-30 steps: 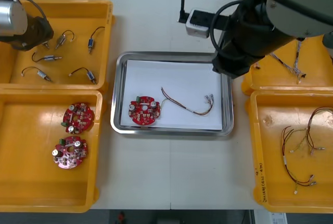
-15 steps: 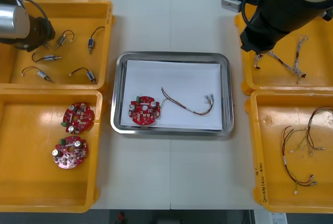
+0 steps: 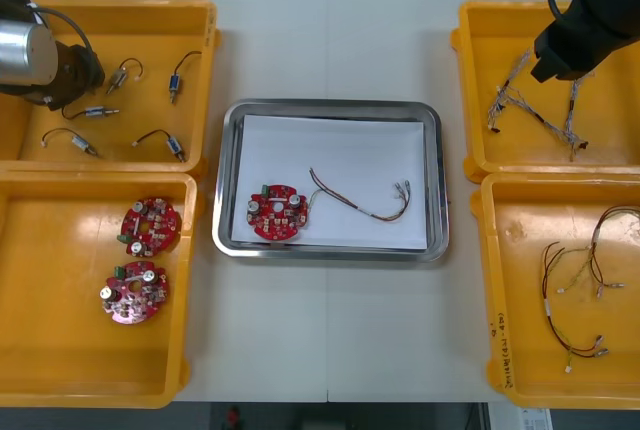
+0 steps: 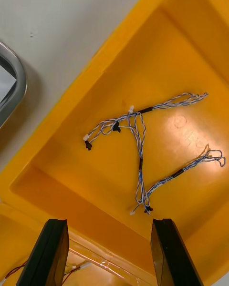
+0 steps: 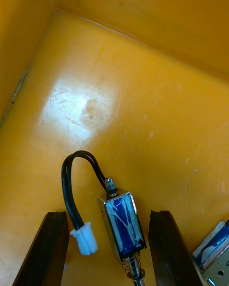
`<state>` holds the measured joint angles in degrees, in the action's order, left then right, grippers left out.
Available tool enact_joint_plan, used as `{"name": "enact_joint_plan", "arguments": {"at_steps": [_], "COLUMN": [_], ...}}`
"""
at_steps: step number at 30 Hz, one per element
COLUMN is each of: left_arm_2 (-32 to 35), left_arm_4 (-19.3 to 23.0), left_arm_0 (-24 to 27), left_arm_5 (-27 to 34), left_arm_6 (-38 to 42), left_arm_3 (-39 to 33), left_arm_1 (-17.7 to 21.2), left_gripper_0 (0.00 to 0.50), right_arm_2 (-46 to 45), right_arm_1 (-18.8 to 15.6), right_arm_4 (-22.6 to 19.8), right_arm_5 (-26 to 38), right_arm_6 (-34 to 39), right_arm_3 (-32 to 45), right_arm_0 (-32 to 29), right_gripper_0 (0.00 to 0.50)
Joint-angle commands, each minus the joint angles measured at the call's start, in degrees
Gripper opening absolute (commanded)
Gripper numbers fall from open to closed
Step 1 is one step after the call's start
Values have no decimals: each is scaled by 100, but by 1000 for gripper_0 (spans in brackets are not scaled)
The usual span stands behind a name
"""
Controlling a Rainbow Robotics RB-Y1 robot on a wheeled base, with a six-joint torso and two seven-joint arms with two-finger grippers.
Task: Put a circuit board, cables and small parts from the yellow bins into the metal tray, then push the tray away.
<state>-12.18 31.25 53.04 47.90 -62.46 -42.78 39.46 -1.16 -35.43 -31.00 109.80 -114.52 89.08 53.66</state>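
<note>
Table: a light table (image 3: 330, 40) with two yellow bins at each side edge and the metal tray (image 3: 432, 190) in the middle between them.
Writing: small dark marks on the rim of the near right bin (image 3: 500, 345); they are too small to read.
Tray content: white inside; one circuit board (image 3: 277, 213) lies near its left wall, and a red and yellow cable (image 3: 360, 200) is just beside the board.
Left gripper (image 5: 107, 214): low inside the far left bin (image 3: 190, 10), fingers wide apart; a small metal part (image 5: 121, 224) with a black cable lies between them, not clamped.
Right gripper (image 4: 109, 221): above the far right bin (image 4: 71, 124), fingers wide apart, holding nothing; the blue and white cables (image 4: 138, 138) lie on the bin floor beyond the fingertips.
</note>
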Motion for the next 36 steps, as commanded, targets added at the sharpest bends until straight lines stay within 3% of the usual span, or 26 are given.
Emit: {"name": "enact_joint_plan", "arguments": {"at_steps": [1,2,13,16,24,36], "left_arm_2": [-56,-65,23,146,787,1526], "left_arm_4": [-102,-110,-181,-286,-646,-919], "left_arm_0": [-101,-92,-92,-92,-92,-92], "left_arm_5": [-71,-79,-88,175,1661,3867], "left_arm_6": [-496,-496,-504,-540,-566,-636], "left_arm_3": [-64,-64,-64,-178,-1119,-2578], "left_arm_1": [-26,-26,-26,18,141,159], "left_gripper_0": [132,3,0,0,0,0], "right_arm_2": [-552,-675,-1141,-1141,-1484,-1827], "right_arm_1": [-105,-105,-149,-149,-149,-193], "right_arm_4": [121,200,929,1087,1325,1544], "right_arm_5": [20,20,-12,-205,-785,-1638], "right_arm_6": [-141,-159,-220,-194,-106,140], "right_arm_3": [-207,-269,-954,-1323,-2580,-3362], "right_arm_0": [215,233,444,602,1173,1305], "right_gripper_0": [500,500,500,500,500,500]}}
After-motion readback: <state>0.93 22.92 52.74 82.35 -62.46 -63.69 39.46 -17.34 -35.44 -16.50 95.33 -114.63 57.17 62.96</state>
